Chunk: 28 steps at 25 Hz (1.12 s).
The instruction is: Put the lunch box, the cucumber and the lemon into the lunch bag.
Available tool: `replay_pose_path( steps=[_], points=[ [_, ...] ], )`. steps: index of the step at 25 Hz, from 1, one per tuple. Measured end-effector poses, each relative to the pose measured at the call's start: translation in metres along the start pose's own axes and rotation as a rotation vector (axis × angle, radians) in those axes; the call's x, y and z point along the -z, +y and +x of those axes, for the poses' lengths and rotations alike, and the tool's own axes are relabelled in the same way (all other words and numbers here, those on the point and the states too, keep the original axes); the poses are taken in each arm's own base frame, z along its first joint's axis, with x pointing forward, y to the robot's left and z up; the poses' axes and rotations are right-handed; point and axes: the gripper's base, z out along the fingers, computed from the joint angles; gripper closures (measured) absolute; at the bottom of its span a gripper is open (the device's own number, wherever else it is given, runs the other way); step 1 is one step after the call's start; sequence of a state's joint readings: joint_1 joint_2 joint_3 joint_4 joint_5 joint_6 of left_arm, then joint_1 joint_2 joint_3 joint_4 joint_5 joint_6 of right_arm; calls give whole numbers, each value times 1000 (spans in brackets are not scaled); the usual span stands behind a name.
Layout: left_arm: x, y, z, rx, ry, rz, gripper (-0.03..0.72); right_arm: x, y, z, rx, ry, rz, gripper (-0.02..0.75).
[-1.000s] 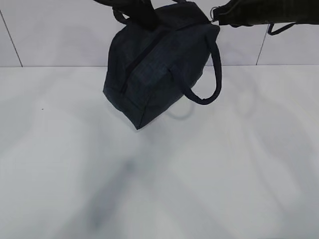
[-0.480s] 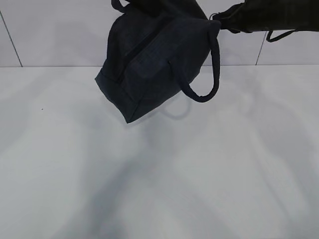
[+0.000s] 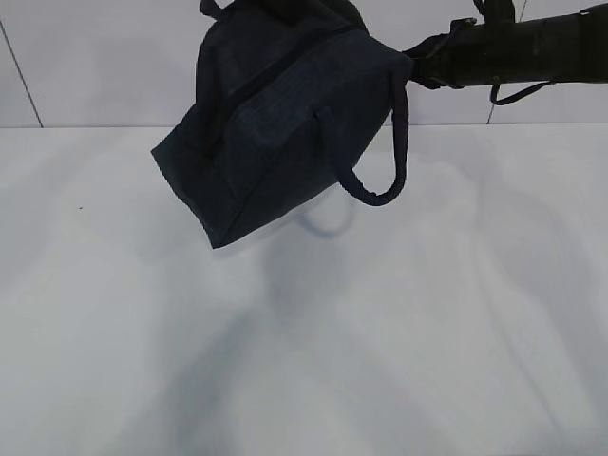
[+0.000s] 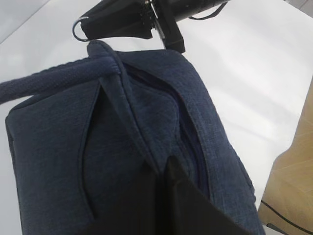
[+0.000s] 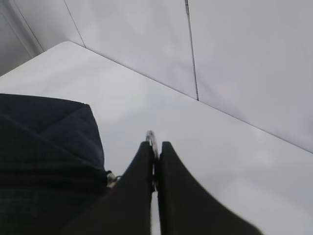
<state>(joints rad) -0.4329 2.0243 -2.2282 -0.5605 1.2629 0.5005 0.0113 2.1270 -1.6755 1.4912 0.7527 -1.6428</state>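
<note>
Right pincer [image 5: 155, 161]: jaws pressed together on the metal ring pull [image 5: 151, 138], which pokes out between the tips at lower centre of the right wrist frame; in the exterior frame the arm comes in from the upper right and meets the bag's upper right corner.
Left pincer [image 4: 168, 169]: dark jaws at the bottom centre of the left wrist frame, closed on a fold of navy fabric beside the zipper [image 4: 188, 132].
Lunch bag [image 3: 275, 114]: hanging clear of the surface, upper centre of the exterior frame, tilted; its long axis runs from the upper right corner at the right pincer down to a lower left corner pointing toward the surface.
Zipper: runs along the bag's upper face, shut along the part that shows.
Handle [image 3: 385, 157]: one loop dangles from the bag's right side, its lowest bend below the body's right end.
Surface [image 3: 304, 361]: white, with the bag's soft shadow beneath.
</note>
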Motion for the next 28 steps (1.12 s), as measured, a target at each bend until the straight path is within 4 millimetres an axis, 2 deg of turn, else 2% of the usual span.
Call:
replay_pose_path(
  steps=[6, 8, 11, 13, 16, 19, 23, 26, 28],
  points=[
    [1, -1, 0, 1, -3, 7, 697, 2, 0, -1, -16, -16, -26, 736],
    [2, -2, 0, 1, -3, 12, 697, 3, 0, -1, -18, -17, -38, 703],
    [5, -5, -1, -4, -6, 19, 697, 4, -2, 1, -28, -21, -43, 552],
    [7, -6, -2, -5, -14, 22, 697, 5, -4, 0, -44, -34, -40, 422],
    [7, -6, -2, -5, -14, 23, 697, 10, -4, -6, -47, -53, -26, 345],
    [7, -6, -2, -3, -12, 25, 697, 29, -4, -34, -46, -102, 71, 330],
    [2, -4, -1, 25, -5, 33, 697, 74, -4, -80, -25, -210, 247, 325],
    [-14, 1, 2, 63, 5, 76, 697, 100, 0, -101, -9, -265, 295, 325],
    [-28, 4, 5, 89, 16, 117, 697, 107, 3, -108, -13, -284, 301, 325]
  ],
)
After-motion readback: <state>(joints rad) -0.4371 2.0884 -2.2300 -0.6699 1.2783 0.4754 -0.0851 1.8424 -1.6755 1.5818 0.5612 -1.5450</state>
